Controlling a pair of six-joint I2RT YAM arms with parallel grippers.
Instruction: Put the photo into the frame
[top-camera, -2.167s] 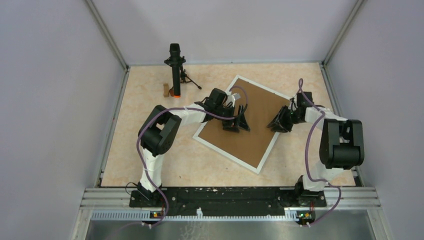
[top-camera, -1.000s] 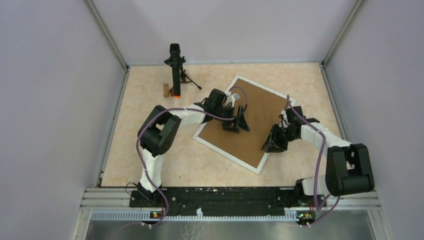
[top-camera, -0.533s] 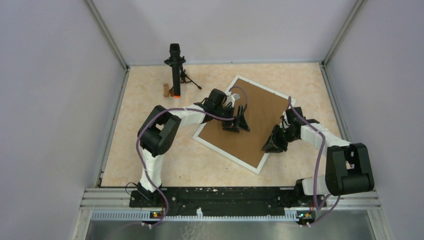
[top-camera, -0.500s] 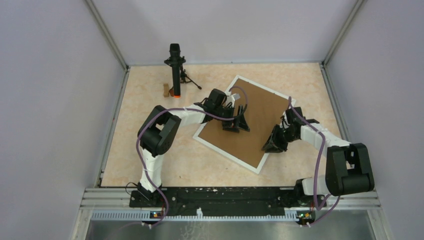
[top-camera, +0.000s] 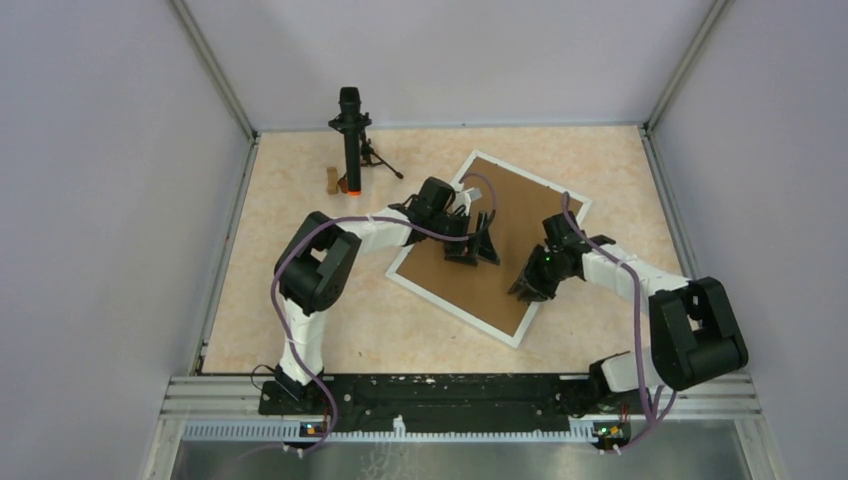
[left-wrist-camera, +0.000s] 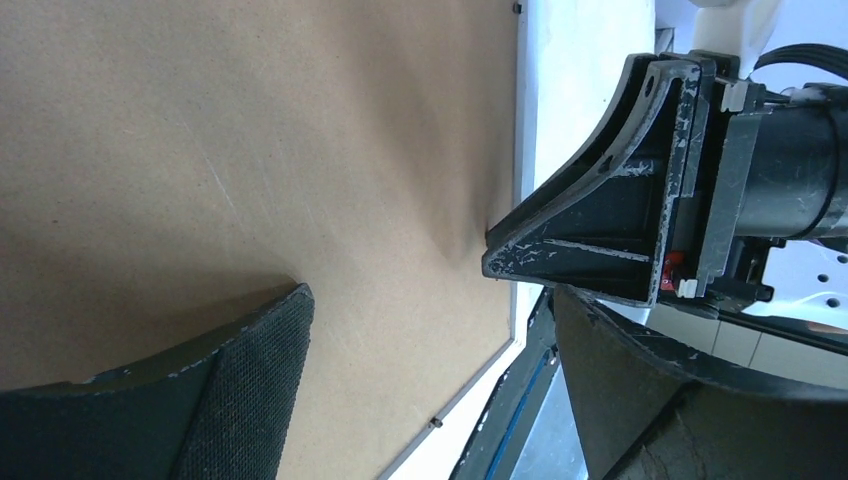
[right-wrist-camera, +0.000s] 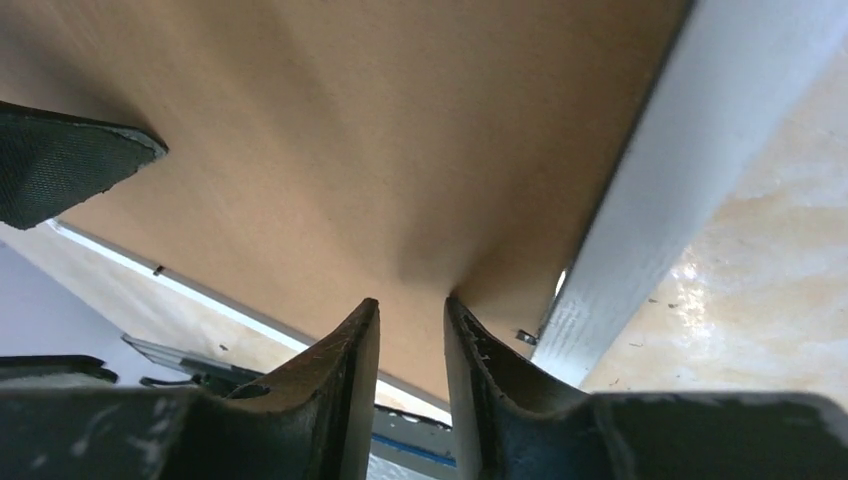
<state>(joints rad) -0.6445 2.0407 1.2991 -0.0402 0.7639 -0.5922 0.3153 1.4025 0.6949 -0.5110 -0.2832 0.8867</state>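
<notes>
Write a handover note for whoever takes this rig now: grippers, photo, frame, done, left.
Left gripper: open wide, fingertips down on the brown backing board, holding nothing.
Right gripper: narrow gap, tips on the board by a rail of the frame, holding nothing.
Frame: flat on the table, board lying inside it.
Photo: not visible; possibly under the board, cannot tell.
Done: board in frame. Left: confirm photo, probably secure the board's edges.
</notes>
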